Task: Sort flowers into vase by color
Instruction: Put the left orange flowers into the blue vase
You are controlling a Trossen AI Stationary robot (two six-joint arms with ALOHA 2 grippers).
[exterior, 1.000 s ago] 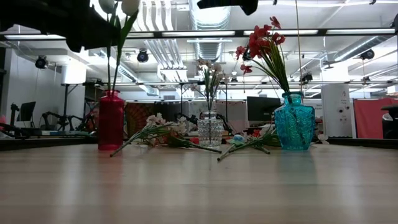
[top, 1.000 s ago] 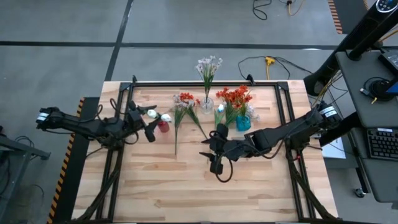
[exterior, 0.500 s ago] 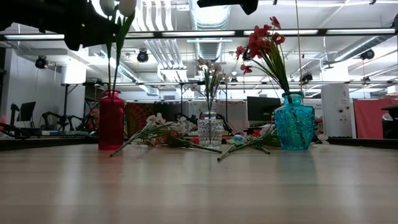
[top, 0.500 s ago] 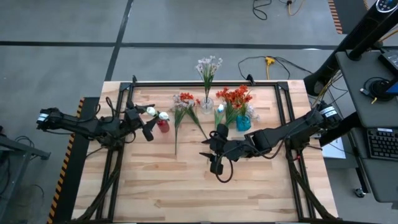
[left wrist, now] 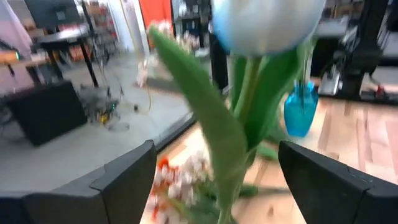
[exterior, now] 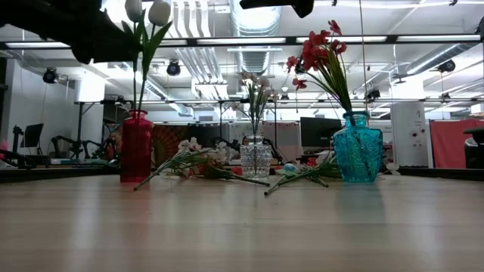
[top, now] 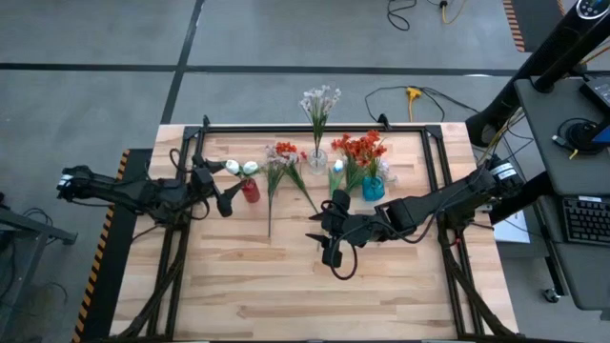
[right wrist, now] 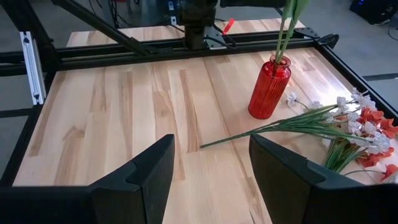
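Two white tulip-like flowers stand with their stalks in a red vase at the table's left. My left gripper is open beside that vase, with one finger on either side of a tulip's stalk and leaf, clear of both. A clear vase holds a pale spray. A blue vase holds orange-red blooms. Loose flowers lie on the wood between the vases. My right gripper hovers open mid-table with nothing between its fingers.
A black frame rail borders the table's far and side edges. A second loose bunch lies by the blue vase. Bare wood fills the near half of the table. In the low view the tulip heads reach the picture's top.
My left gripper has opened wider beside the tulips. The tulip heads have swung a little toward the far edge and now stand free in the red vase. My right arm has kept still.
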